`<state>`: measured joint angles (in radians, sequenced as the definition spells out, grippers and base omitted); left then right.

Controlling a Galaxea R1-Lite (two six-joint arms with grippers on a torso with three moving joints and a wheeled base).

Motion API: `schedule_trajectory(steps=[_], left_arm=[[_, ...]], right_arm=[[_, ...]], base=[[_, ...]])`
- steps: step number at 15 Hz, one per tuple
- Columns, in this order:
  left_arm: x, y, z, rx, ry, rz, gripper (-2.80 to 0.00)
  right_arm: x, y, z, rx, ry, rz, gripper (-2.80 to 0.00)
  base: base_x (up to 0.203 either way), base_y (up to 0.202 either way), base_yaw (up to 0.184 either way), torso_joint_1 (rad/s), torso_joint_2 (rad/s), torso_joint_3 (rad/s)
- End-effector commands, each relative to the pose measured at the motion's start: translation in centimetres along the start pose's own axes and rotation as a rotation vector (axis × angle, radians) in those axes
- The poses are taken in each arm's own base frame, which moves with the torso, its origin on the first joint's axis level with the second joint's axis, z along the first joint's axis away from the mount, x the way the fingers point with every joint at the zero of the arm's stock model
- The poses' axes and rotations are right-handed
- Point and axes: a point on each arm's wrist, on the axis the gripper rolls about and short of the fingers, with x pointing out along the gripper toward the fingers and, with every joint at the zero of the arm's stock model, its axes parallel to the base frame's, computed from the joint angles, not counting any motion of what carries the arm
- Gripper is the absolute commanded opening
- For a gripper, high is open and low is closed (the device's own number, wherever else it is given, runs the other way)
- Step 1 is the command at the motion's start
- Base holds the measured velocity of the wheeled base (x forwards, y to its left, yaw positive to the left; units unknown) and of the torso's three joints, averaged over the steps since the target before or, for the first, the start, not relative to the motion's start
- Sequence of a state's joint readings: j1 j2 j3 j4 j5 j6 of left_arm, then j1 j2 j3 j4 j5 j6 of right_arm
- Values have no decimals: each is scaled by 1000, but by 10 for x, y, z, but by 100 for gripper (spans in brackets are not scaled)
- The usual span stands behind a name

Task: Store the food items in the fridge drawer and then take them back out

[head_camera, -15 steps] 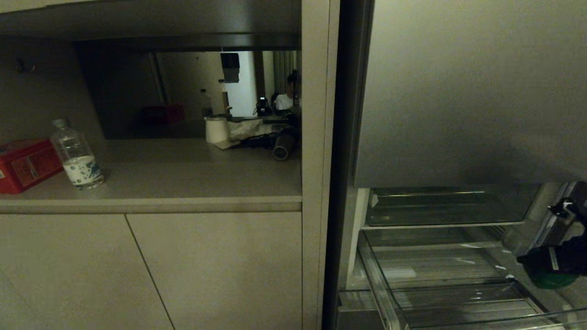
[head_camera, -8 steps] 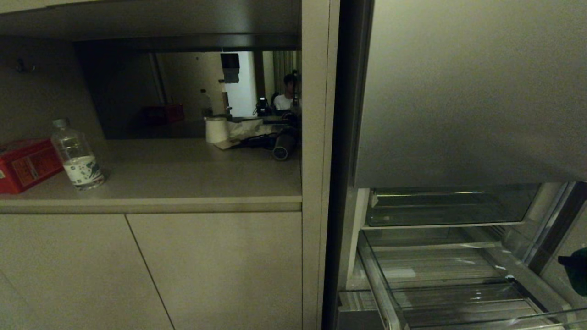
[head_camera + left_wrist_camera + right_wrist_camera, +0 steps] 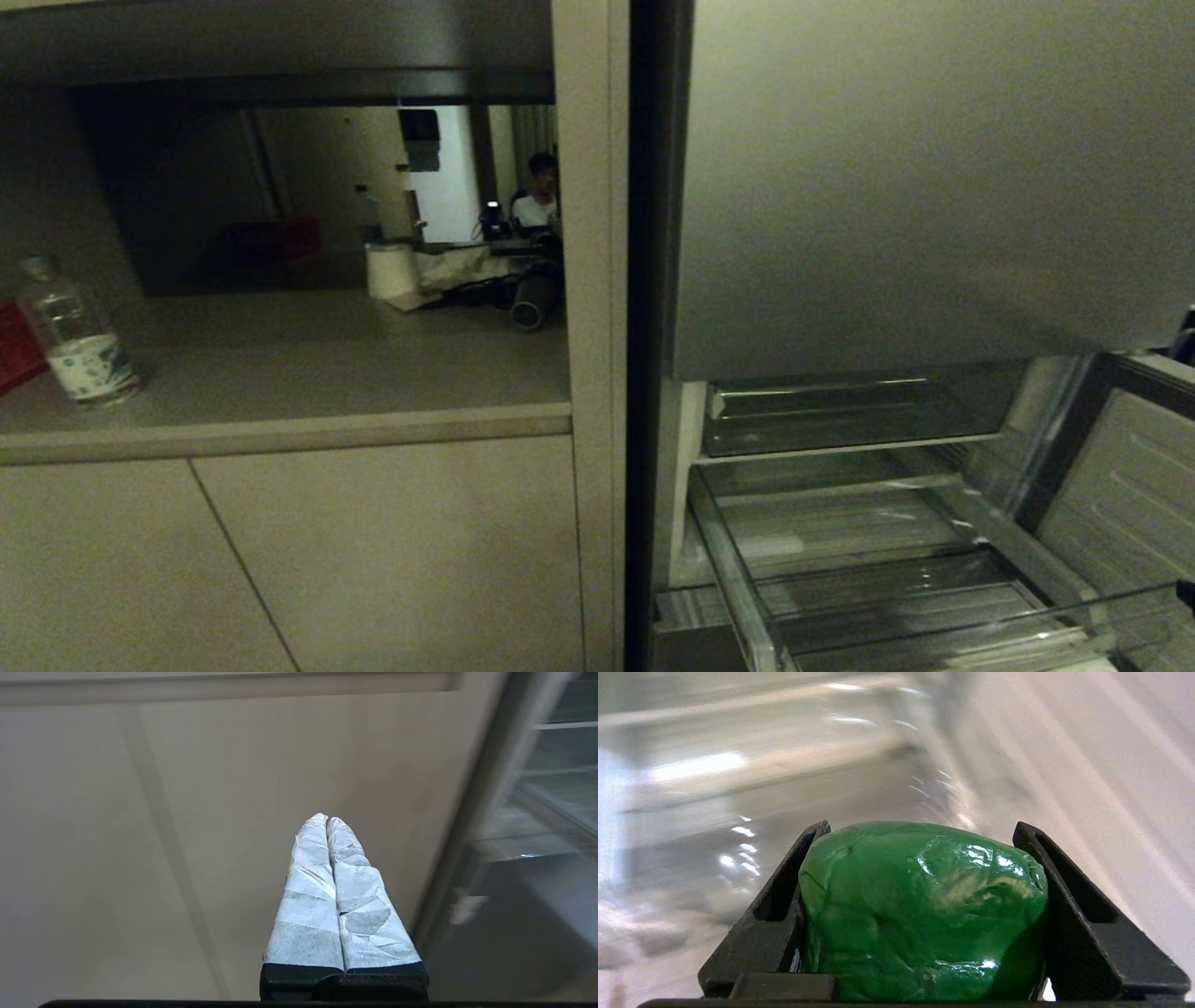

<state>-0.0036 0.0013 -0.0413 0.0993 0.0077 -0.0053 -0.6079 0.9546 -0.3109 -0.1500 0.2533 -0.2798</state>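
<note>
My right gripper (image 3: 922, 830) is shut on a glossy dark green rounded food item (image 3: 920, 905), which fills the space between the black fingers (image 3: 784, 891). Blurred clear plastic and a white ribbed wall lie behind it. The head view shows the fridge drawer (image 3: 738, 579) pulled open, with its clear bin empty as far as I can see and its white ribbed inner face (image 3: 1120, 485) at the right. The right gripper and the green item are outside the head view. My left gripper (image 3: 327, 820) is shut, holds nothing and points at a beige cupboard front.
The fridge's tall grey top door (image 3: 915, 187) hangs over the drawer. Left of the fridge, a counter (image 3: 280, 373) bears a water bottle (image 3: 79, 336), a red box (image 3: 14, 345) and a paper roll (image 3: 389, 271). A person (image 3: 539, 191) sits far behind. Cupboard doors (image 3: 373, 560) stand below.
The right gripper with the green item has drawn off to the right and left the head view. The whole head view has shifted left, so the camera has moved.
</note>
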Motion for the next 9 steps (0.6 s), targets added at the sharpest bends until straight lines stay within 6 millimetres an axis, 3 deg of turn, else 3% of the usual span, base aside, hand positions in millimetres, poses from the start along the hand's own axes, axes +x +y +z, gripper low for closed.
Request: schedule_trajectory(steps=[1, 9], left_arm=[[0, 0, 0, -1, 1, 2, -280], [0, 0, 0, -1, 1, 1, -280]], right_arm=[[-13, 6, -7, -16, -51, -16, -280], [-15, 2, -11, 3, -140, -99, -280]], base=[[4, 2, -178, 4, -8, 1], [-1, 8, -178, 1, 4, 4]])
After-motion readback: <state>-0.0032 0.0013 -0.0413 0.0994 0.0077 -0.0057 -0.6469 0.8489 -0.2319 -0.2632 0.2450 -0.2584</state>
